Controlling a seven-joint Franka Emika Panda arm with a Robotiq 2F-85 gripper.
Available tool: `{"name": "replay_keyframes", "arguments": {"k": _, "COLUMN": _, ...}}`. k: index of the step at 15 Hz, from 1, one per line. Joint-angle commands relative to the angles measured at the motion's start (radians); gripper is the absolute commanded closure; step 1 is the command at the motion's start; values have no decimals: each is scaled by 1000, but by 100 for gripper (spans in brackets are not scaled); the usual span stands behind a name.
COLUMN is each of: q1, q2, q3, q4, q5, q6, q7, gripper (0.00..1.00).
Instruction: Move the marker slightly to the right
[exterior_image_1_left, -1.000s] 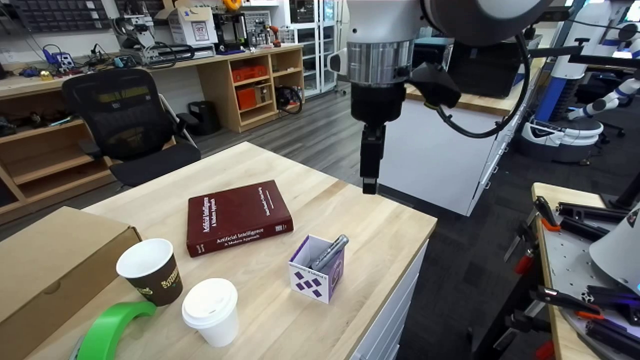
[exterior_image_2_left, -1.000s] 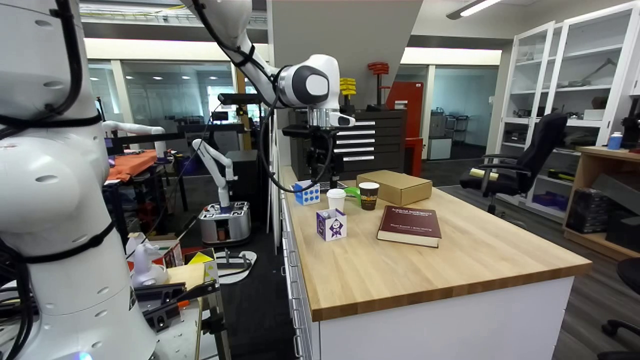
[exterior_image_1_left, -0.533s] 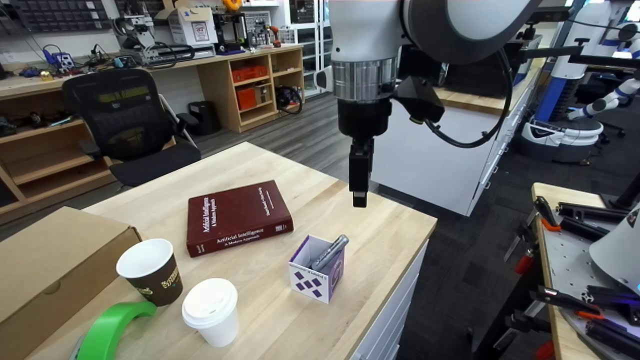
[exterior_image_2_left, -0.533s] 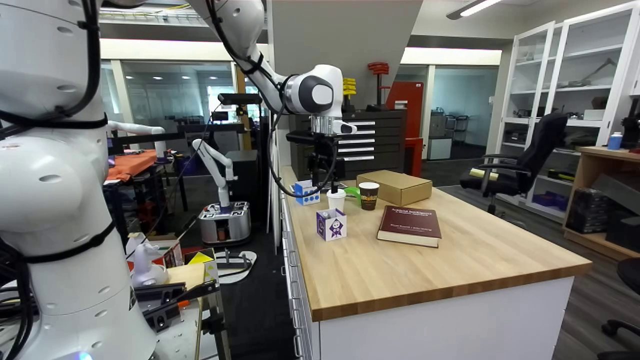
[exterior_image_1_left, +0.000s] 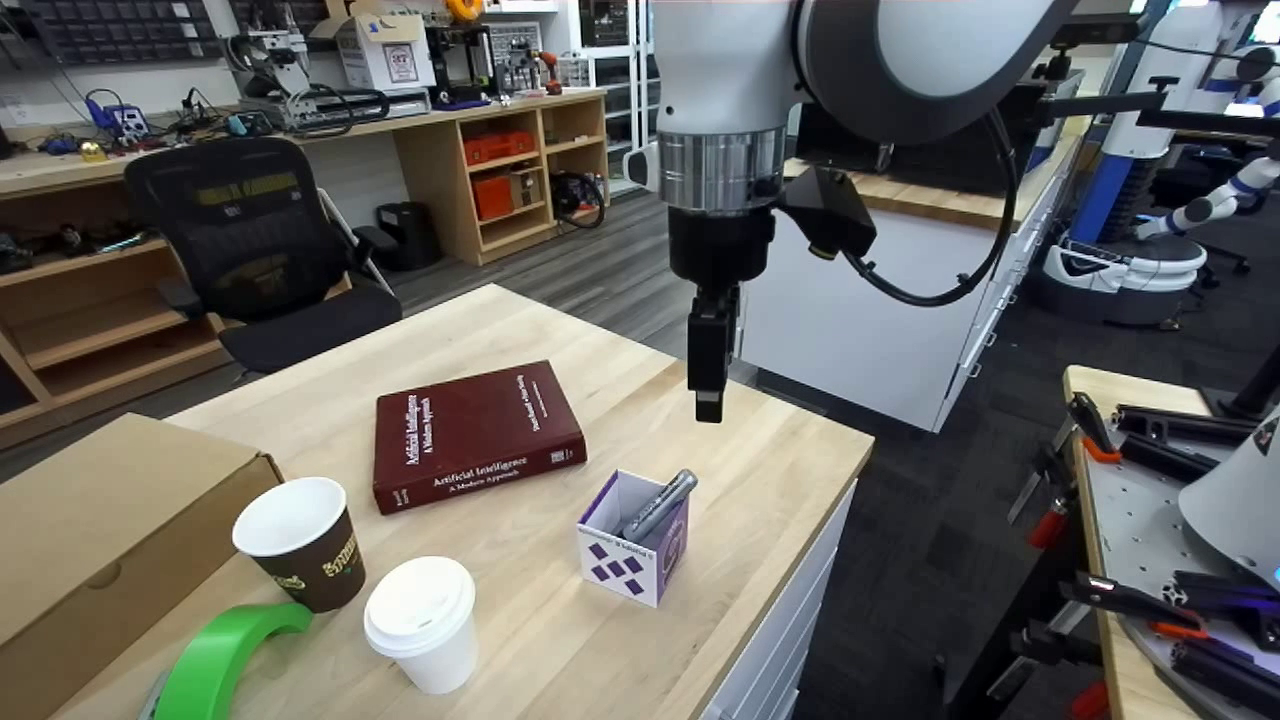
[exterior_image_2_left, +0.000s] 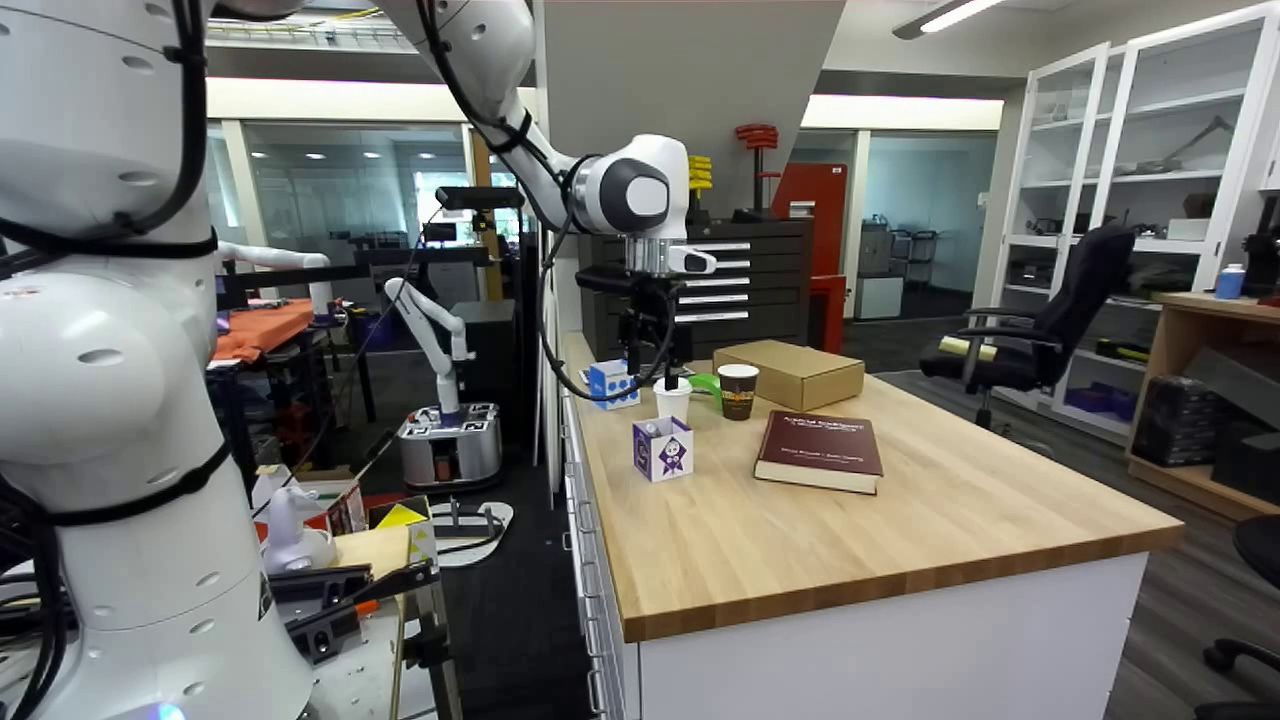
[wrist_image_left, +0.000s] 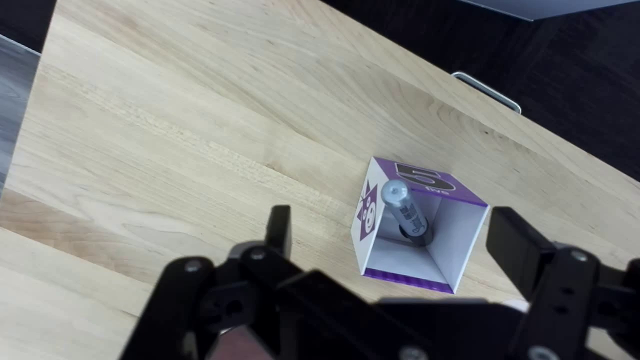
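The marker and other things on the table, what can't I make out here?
Marker: lower end hidden by the purple box in an exterior view.
Its fine print: too small to read in the wrist view.
Book: the gripper and bottom edge hide most in the wrist view.
Cardboard box: cut off by an exterior view's left edge.

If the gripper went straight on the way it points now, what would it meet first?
Most likely the marker, which sticks up from the box and shows between the open fingers of the gripper in the wrist view; depth is unclear, so the box might come first.
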Motion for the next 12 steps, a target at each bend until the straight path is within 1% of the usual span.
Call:
{"name": "replay_keyframes", "arguments": {"k": 1, "q1": 7, "q2": 63, "q3": -9, "q4": 13, "q5": 42, "q6": 88, "q7": -28, "gripper": 0}}
{"name": "replay_keyframes", "arguments": {"k": 4, "q1": 5, "q2": 113, "q3": -5, "q4": 18, "q5": 71, "q6": 145, "q7": -54, "gripper": 0}}
{"name": "replay_keyframes", "arguments": {"k": 8, "q1": 3, "q2": 161, "q3": 0, "q4": 30, "q5": 91, "q6": 189, "q7": -86, "gripper": 0}}
{"name": "replay_keyframes", "arguments": {"k": 12, "q1": -5, "q2": 203, "q3": 14, "q4": 60, "q5": 140, "q6": 176, "q7": -127, "gripper": 0}}
